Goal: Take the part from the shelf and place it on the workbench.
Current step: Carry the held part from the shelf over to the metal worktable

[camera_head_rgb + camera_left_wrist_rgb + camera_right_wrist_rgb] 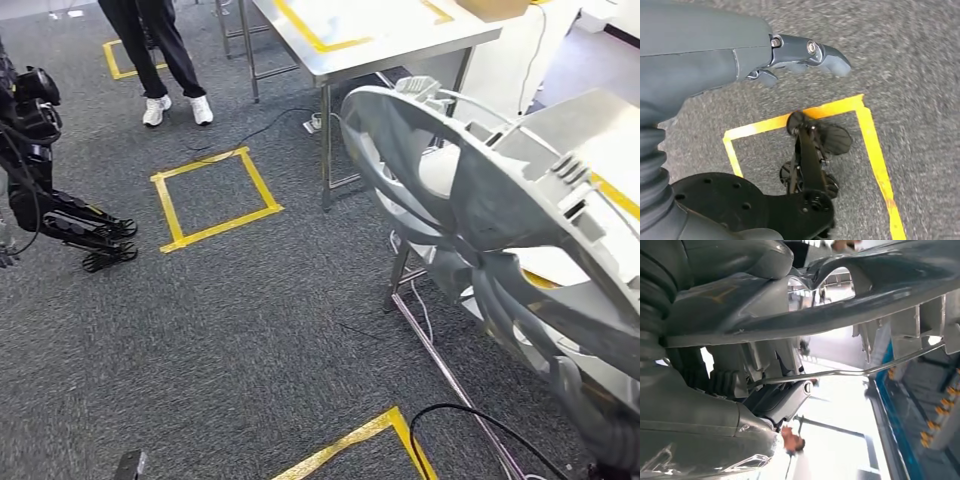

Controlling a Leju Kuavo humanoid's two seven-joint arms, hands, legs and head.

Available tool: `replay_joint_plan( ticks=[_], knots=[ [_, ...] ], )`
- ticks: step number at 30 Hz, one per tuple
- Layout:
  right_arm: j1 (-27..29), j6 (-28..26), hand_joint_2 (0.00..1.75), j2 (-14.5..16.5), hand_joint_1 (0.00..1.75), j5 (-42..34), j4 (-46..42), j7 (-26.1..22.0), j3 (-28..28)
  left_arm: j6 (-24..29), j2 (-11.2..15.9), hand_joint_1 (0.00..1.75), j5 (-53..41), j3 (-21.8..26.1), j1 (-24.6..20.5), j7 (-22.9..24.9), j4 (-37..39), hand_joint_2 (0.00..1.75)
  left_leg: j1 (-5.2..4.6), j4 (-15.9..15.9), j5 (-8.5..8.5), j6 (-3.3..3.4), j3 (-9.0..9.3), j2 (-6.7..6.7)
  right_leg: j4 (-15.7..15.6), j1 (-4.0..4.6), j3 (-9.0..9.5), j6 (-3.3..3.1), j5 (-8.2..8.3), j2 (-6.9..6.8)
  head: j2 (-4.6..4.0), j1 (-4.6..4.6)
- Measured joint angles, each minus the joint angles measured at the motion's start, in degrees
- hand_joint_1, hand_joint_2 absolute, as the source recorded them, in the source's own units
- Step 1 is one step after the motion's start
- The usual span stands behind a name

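Through the left wrist camera you see the left hand (753, 55) hanging over grey carpet (911, 60), its grey fingers (813, 52) stretched out straight with nothing in its grasp. Beneath it a square outline of yellow tape (870, 145) is stuck to the carpet.
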Motion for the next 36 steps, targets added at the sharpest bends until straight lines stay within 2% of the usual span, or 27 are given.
replay_joint_plan(
  ticks=[1, 3, 4, 5, 7, 8, 9, 10, 11, 12, 14, 15, 16, 18, 20, 21, 23, 24, 25, 26, 27, 29, 31, 32, 33, 34, 36],
  knots=[
    [-0.1, -0.4, 1.75, 0.0, 1.75, -0.2, -0.4, -0.3, -0.7, 0.0, 0.0, 0.00, 0.0, 0.0, 0.0, 0.0, 0.0, 1.75, 0.00, -1.0, -0.04, 0.25, 0.41, -0.57, 0.0, -0.07, -0.25, 0.43, 0.00, 0.56, 0.01, -0.15],
    [-0.4, -0.8, 1.75, 0.0, 1.75, -1.0, -1.1, -0.7, -2.8, 0.0, 0.0, 0.00, -0.1, 0.0, -0.1, 0.1, 0.0, 1.75, -0.15, -1.4, -0.13, 1.10, 0.58, 0.40, -0.2, -0.33, -0.62, 1.15, 0.11, 1.26, 0.01, -0.23],
    [-0.5, -0.8, 1.75, 0.0, 1.75, -1.7, -1.5, -0.7, -4.1, 0.0, 0.0, 0.00, -0.1, 0.1, -0.2, 0.2, 0.0, 1.75, -0.15, -1.5, -0.09, 1.54, 0.69, 0.95, 0.2, -0.31, -0.87, 1.42, -0.20, 0.45, 0.01, -0.13],
    [-0.8, -0.8, 1.75, 0.0, 1.75, -2.5, -1.8, -0.7, -5.5, 0.0, 0.0, 0.00, -0.1, 0.1, -0.2, 0.2, 0.0, 1.75, -0.14, -1.6, -0.10, 1.94, 0.83, 1.61, 1.8, -0.22, -1.62, 1.61, -1.12, -0.98, 0.01, 0.06],
    [-1.4, -0.7, 1.75, 0.1, 1.75, -4.1, -2.1, -0.8, -8.3, 0.0, 0.2, 0.00, -0.1, 0.3, 0.0, 0.3, 0.0, 1.75, -0.34, -1.6, -0.31, 2.52, 1.12, 2.95, 8.2, -0.02, -4.56, 1.85, -4.40, -4.41, 0.01, 0.35],
    [-1.6, -0.6, 1.75, 0.2, 1.75, -4.7, -2.1, -0.9, -9.6, 0.0, 0.2, 0.00, -0.1, 0.5, 0.1, 0.3, 0.0, 1.75, -0.48, -1.6, -0.44, 2.69, 1.24, 3.68, 12.0, -0.02, -6.46, 1.94, -6.01, -5.28, 0.01, 0.38],
    [-1.7, -0.6, 1.75, 0.3, 1.75, -5.2, -2.2, -1.0, -10.8, 0.0, 0.2, 0.00, -0.1, 0.6, 0.2, 0.4, 0.0, 1.75, -0.60, -1.6, -0.56, 2.78, 1.36, 4.38, 14.7, -0.03, -7.84, 1.98, -6.84, -5.69, 0.01, 0.37],
    [-1.7, -0.5, 1.75, 0.5, 1.75, -5.6, -2.2, -1.0, -12.1, 0.0, 0.2, 0.00, -0.1, 0.7, 0.3, 0.4, 0.0, 1.75, -0.68, -1.6, -0.69, 2.81, 1.49, 5.06, 15.6, -0.03, -8.30, 1.99, -6.64, -5.91, 0.01, 0.38],
    [-1.7, -0.4, 1.75, 0.7, 1.75, -5.9, -2.3, -1.0, -13.2, 0.0, 0.2, 0.00, -0.1, 0.7, 0.3, 0.4, 0.0, 1.75, -0.73, -1.6, -0.85, 2.77, 1.69, 5.69, 14.1, -0.02, -7.55, 1.94, -5.42, -6.14, 0.00, 0.38],
    [-1.8, -0.3, 1.75, 0.8, 1.75, -6.0, -2.4, -1.1, -14.4, 0.0, 0.2, 0.00, -0.1, 0.8, 0.2, 0.4, 0.0, 1.75, -0.77, -1.6, -1.05, 2.66, 1.95, 6.28, 10.7, 0.00, -5.72, 1.84, -3.53, -6.63, 0.00, 0.38],
    [-2.1, 0.0, 1.75, 1.1, 1.75, -6.2, -2.7, -1.1, -16.3, 0.0, 0.2, 0.00, -0.1, 0.8, 0.2, 0.4, 0.0, 1.75, -1.00, -1.6, -1.53, 2.20, 2.51, 7.29, 3.3, 0.27, -1.66, 1.49, -0.75, -8.66, 0.00, 0.36],
    [-2.3, 0.0, 1.75, 1.3, 1.75, -6.3, -2.8, -1.2, -17.2, 0.0, 0.2, 0.00, -0.1, 0.9, 0.2, 0.4, 0.0, 1.75, -1.14, -1.5, -1.71, 1.92, 2.72, 7.69, 1.2, 0.43, -0.51, 1.26, -0.20, -9.28, 0.01, 0.34],
    [-2.6, 0.0, 1.75, 1.4, 1.75, -6.3, -2.9, -1.2, -18.0, 0.0, 0.2, 0.00, -0.1, 0.9, 0.1, 0.5, 0.0, 1.75, -1.26, -1.6, -1.82, 1.62, 2.87, 8.11, 0.5, 0.61, -0.17, 0.97, -0.21, -9.44, 0.01, 0.30],
    [-3.1, -0.1, 1.75, 1.7, 1.75, -6.4, -3.2, -1.4, -19.8, -0.1, 0.3, 0.00, -0.1, 0.9, -0.1, 0.6, 0.0, 1.75, -1.21, -1.7, -1.98, 1.00, 3.13, 8.91, 0.3, 0.66, -0.29, 0.29, -0.06, -8.15, 0.01, 0.28],
    [-3.7, -0.6, 1.75, 2.2, 1.75, -5.9, -3.6, -1.5, -21.6, 0.8, -0.2, 0.00, -0.6, 0.9, -0.3, 0.6, 0.0, 1.75, -1.02, -0.5, -3.06, 0.43, 2.76, 7.80, -0.1, 0.41, -0.12, -0.37, 0.17, -7.07, 0.01, 0.20],
    [-4.0, -1.0, 1.75, 2.6, 1.75, -5.4, -4.0, -1.4, -22.5, 1.9, -0.9, 0.00, -1.1, 0.8, -0.5, 0.5, 0.0, 1.75, -0.97, 1.7, -4.35, 0.24, 1.76, 6.63, -0.3, 0.20, 0.02, -0.62, 0.29, -6.57, 0.01, 0.08],
    [-4.4, -1.8, 1.75, 3.7, 1.75, -4.5, -5.0, -1.2, -24.4, 5.1, -2.9, 0.00, -1.9, 0.7, -1.0, 0.4, 0.2, 1.75, -0.97, 9.0, -7.64, 0.18, -2.08, 4.71, -0.3, 0.07, 0.04, -0.86, 0.32, -5.59, 0.00, -0.08],
    [-4.5, -2.0, 1.75, 4.4, 1.75, -4.0, -5.5, -1.1, -25.5, 6.4, -3.7, 0.00, -2.0, 0.7, -1.2, 0.3, 0.4, 1.75, -0.97, 12.3, -8.53, 0.18, -3.96, 4.41, -0.3, 0.05, 0.04, -0.87, 0.31, -4.95, 0.00, -0.11],
    [-4.6, -2.2, 1.75, 4.9, 1.75, -3.6, -5.8, -1.0, -26.6, 7.2, -4.4, 0.00, -2.1, 0.7, -1.4, 0.3, 0.7, 1.75, -0.96, 13.9, -8.41, 0.22, -5.16, 4.29, -0.3, 0.02, 0.07, -0.87, 0.29, -4.26, 0.00, -0.11],
    [-4.7, -2.3, 1.75, 5.3, 1.75, -3.2, -6.0, -1.0, -27.7, 7.6, -4.9, 0.00, -2.1, 0.7, -1.6, 0.2, 1.1, 1.75, -0.94, 13.4, -7.13, 0.27, -5.28, 4.23, -0.3, -0.02, 0.11, -0.84, 0.28, -3.52, -0.01, -0.11],
    [-4.8, -2.4, 1.75, 5.6, 1.75, -2.9, -6.1, -1.0, -28.8, 7.7, -5.2, 0.00, -2.0, 0.6, -1.8, 0.1, 1.4, 1.75, -0.87, 11.0, -5.10, 0.31, -4.42, 3.95, -0.3, -0.08, 0.16, -0.75, 0.27, -2.73, -0.01, -0.11],
    [-5.2, -2.5, 1.75, 5.9, 1.75, -2.5, -6.1, -0.9, -31.2, 7.6, -5.6, 0.00, -1.8, 0.5, -2.1, -0.1, 1.8, 1.75, -0.51, 3.8, -1.38, 0.34, -1.38, 1.73, 0.0, -0.12, 0.03, -0.25, 0.20, -1.11, -0.01, -0.13],
    [-5.8, -2.7, 1.75, 6.1, 1.75, -2.4, -6.0, -0.7, -33.6, 7.4, -5.7, 0.00, -1.6, 0.4, -2.3, -0.1, 2.0, 1.75, -0.36, -0.5, -0.31, 0.69, 0.44, -0.15, 0.1, -0.21, -0.39, 0.57, 0.20, 0.26, 0.01, -0.17],
    [-6.0, -2.8, 1.75, 6.1, 1.75, -2.5, -5.9, -0.6, -34.7, 7.2, -5.7, 0.00, -1.6, 0.4, -2.4, -0.1, 2.0, 1.75, -0.48, -1.1, -0.48, 1.05, 0.64, -0.17, 0.1, -0.31, -0.62, 1.00, 0.26, 0.80, 0.01, -0.19],
    [-6.1, -2.9, 1.75, 6.1, 1.75, -2.5, -5.8, -0.5, -35.8, 7.2, -5.7, 0.00, -1.5, 0.3, -2.5, -0.1, 2.0, 1.75, -0.56, -1.1, -0.45, 1.50, 0.63, 0.37, -0.2, -0.52, -0.78, 1.38, 0.37, 1.28, 0.01, -0.23],
    [-6.2, -3.0, 1.75, 6.2, 1.75, -2.5, -5.8, -0.4, -36.8, 7.1, -5.7, 0.00, -1.5, 0.2, -2.5, -0.1, 2.0, 1.75, -0.61, -1.2, -0.38, 1.94, 0.73, 0.93, -0.1, -0.59, -0.93, 1.69, 0.29, 1.01, 0.01, -0.24],
    [-6.6, -3.0, 1.75, 6.2, 1.75, -2.7, -5.6, -0.3, -38.5, 7.1, -5.9, 0.00, -1.4, 0.0, -2.6, -0.1, 2.1, 1.75, -0.61, -1.5, -0.29, 2.76, 0.96, 2.20, 2.8, -0.41, -2.34, 2.09, -1.52, -1.73, 0.00, 0.12]
  ],
)
